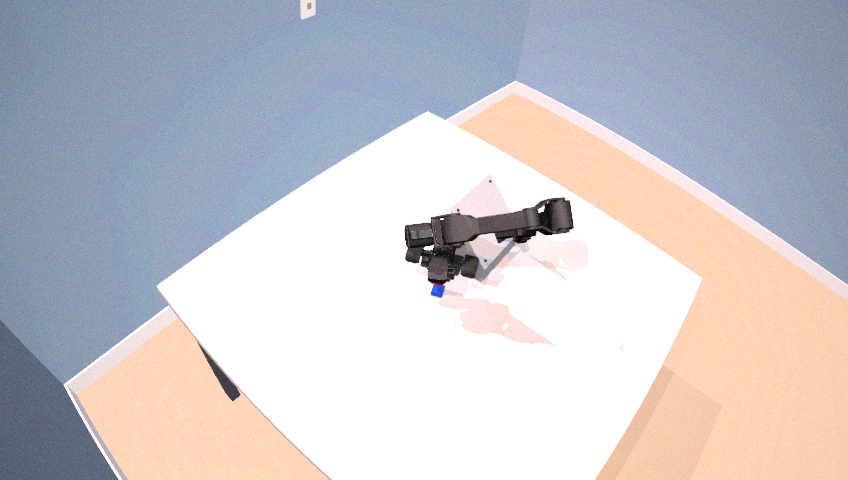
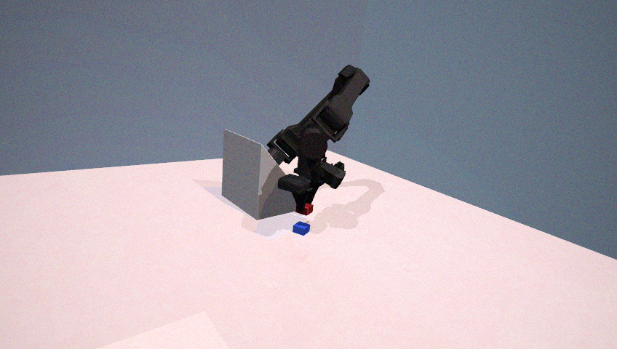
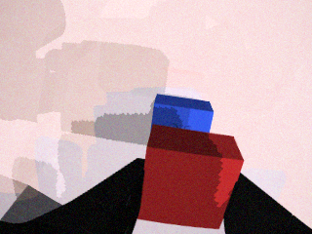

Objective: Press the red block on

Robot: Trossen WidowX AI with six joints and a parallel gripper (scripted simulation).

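Hand (image 1: 438,281) (image 2: 304,208) (image 3: 186,175) partly open, fingers clamped on red block (image 1: 438,284) (image 2: 306,209) (image 3: 187,182), held above table near blue block (image 1: 437,290) (image 2: 301,228) (image 3: 182,113).

And here's the tabletop (image 1: 368,356) (image 2: 129,267) (image 3: 258,58), pale and broad, carrying the blue block (image 1: 437,290) (image 2: 301,228) (image 3: 182,112), which lies flat on it! Near the block, the grey wedge-shaped stand (image 1: 484,199) (image 2: 240,172) rests on the surface, and shadows spread right beside the block, across the pale top.
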